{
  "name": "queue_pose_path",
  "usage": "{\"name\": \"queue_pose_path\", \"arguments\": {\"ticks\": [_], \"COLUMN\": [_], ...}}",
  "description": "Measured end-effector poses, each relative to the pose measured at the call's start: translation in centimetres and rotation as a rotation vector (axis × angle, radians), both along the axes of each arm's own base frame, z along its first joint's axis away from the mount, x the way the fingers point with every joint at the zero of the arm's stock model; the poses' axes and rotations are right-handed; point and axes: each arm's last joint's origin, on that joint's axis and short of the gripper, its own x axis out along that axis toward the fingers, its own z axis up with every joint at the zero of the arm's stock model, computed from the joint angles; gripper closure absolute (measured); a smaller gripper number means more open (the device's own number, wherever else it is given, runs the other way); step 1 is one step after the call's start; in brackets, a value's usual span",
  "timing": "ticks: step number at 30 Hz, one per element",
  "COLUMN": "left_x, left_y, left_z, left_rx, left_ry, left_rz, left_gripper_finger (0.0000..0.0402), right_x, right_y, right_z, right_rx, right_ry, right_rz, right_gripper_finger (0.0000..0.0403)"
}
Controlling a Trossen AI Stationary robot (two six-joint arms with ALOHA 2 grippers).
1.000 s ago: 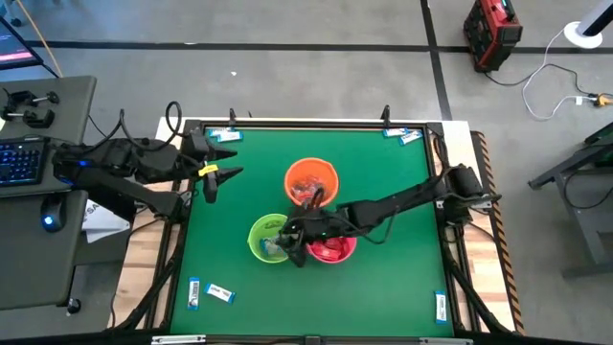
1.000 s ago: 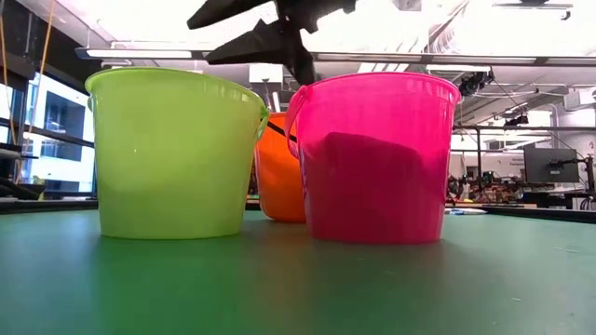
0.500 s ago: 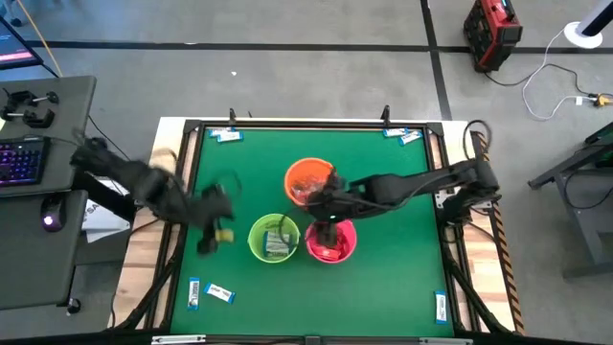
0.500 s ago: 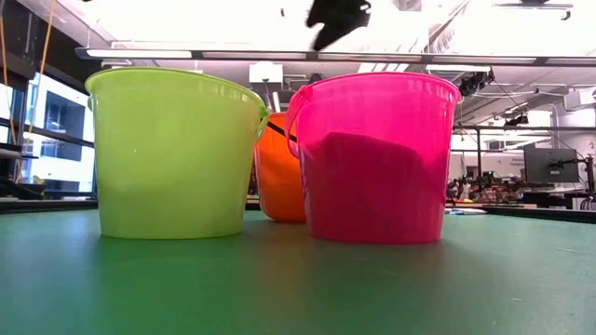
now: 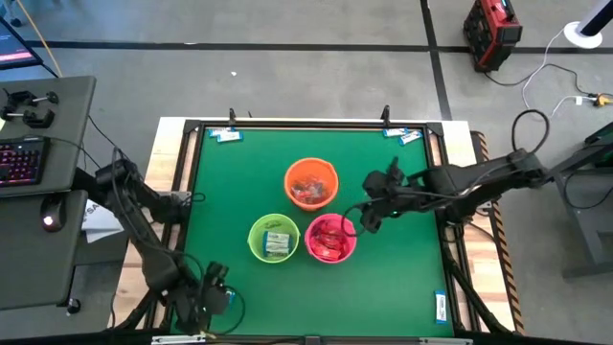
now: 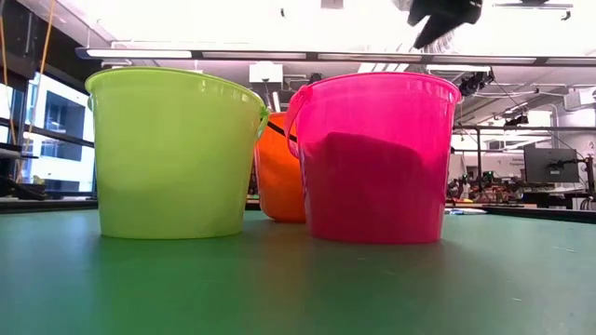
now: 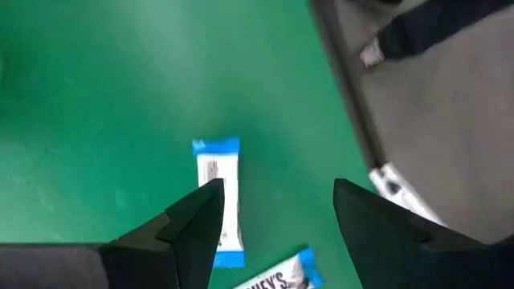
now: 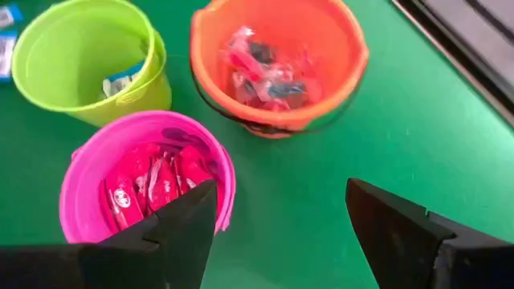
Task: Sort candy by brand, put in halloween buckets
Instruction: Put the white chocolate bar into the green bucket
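Close to the near edge of the green table, by the near left corner, the left gripper hangs low with its two fingers spread wide and nothing between them. In its wrist view, a blue-and-white candy lies flat on the table just beyond the fingers, and a second blue-and-white candy lies at a slant right beside it. The table's dark edge rail runs close by.

Farther in, around the middle of the table, three buckets stand close together. The green bucket and the pink bucket sit side by side. The green bucket holds blue-and-white candy. The pink bucket is filled with red candy.

Just behind those two is the orange bucket, with clear and reddish candy inside.

To the right of the pink and orange buckets, the right gripper is up in the air over bare table. Its fingers are wide apart and hold nothing.

At the far edge, more small candies lie near the far left corner and the far right corner.
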Motion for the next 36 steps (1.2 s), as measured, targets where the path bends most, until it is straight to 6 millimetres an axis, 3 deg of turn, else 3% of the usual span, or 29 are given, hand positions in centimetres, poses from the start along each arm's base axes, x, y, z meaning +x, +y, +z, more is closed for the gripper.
{"name": "queue_pose_path", "arguments": {"ticks": [4,11,24,28,33,36], "left_x": [-0.2,-0.7,-1.5,-1.5,-1.3,-1.0], "left_y": [0.7,2.0,3.4,3.6,3.8,4.0], "left_z": [-2.6,-6.0,-9.0,-9.1,-8.9,-7.9], "left_rx": [0.034,-0.014,-0.017,0.0,-0.011,-0.034], "left_ry": [0.025,0.101,0.08,0.065,0.077,0.099], "left_rz": [-0.004,0.032,0.155,0.175,0.225,0.246], "left_gripper_finger": [0.0177,0.0177,0.0182,0.0231,0.0359,0.0383], "right_x": [-1.1,-1.1,-1.1,-1.1,-1.0,-1.0], "right_y": [0.0,0.4,0.4,0.4,0.4,0.4], "right_z": [-1.1,-2.6,-2.6,-2.6,-2.6,-2.6], "right_rx": [0.041,0.058,0.059,0.061,0.062,0.062], "right_ry": [0.001,0.038,0.026,0.025,0.021,0.02], "right_rz": [-0.039,-0.032,-0.042,-0.045,-0.045,-0.045], "right_gripper_finger": [0.0135,0.0135,0.0135,0.0135,0.0135,0.0135]}}
